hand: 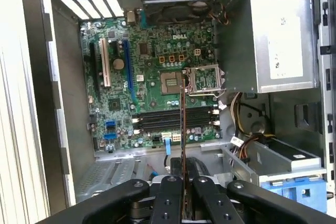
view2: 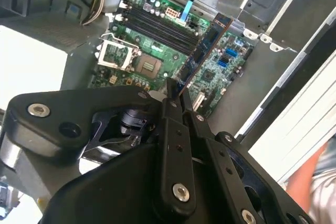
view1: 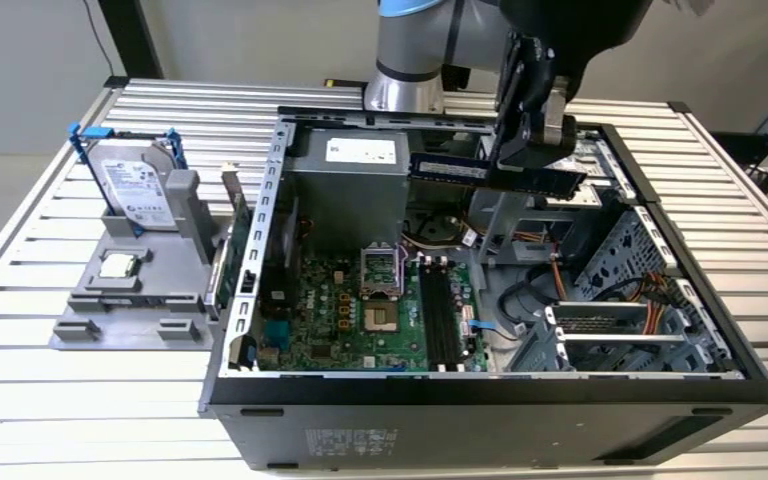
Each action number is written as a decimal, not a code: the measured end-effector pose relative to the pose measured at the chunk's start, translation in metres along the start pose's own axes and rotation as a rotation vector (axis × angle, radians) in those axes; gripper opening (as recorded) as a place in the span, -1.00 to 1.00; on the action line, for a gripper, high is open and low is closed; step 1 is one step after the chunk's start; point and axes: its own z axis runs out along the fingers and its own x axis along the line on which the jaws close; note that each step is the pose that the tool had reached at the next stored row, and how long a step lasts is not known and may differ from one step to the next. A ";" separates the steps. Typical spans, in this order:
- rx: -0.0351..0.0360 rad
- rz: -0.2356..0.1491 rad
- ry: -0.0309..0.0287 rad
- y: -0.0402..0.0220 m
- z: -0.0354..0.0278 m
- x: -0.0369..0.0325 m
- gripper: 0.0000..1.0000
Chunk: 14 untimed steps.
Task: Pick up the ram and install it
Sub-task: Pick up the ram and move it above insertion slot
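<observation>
Overhead, the gripper (view1: pixel 527 158) is clenched on the ram (view1: pixel 446 167), holding the stick level above the open case (view1: pixel 491 395) and clear of the motherboard (view1: pixel 344 300). The stick juts about equally toward the exterior view's left and right, its left end just beside the silver power supply (view1: pixel 357 165). In the first wrist view the fingers (hand: pixel 170 199) pinch the stick edge-on (it reads as one thin dark line), and that line crosses the black slots (hand: pixel 157 120) and ends by the socket (hand: pixel 170 83). In the second wrist view its dark flat face slants over the green board. Outside the case, toward the exterior view's left, a gray stand (view1: pixel 117 315) on the slatted table (view1: pixel 37 400) carries the hard drive (view1: pixel 137 185) upright and the CPU chip (view1: pixel 120 265) lying flat, both well apart from the gripper.
</observation>
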 end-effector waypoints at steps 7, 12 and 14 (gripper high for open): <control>0.0065 0.110 -0.0014 0.0000 0.0000 0.0000 -1.00; 0.0117 0.196 -0.0024 0.0000 0.0000 0.0000 -1.00; 0.0137 0.230 -0.0028 0.0000 0.0000 0.0000 -1.00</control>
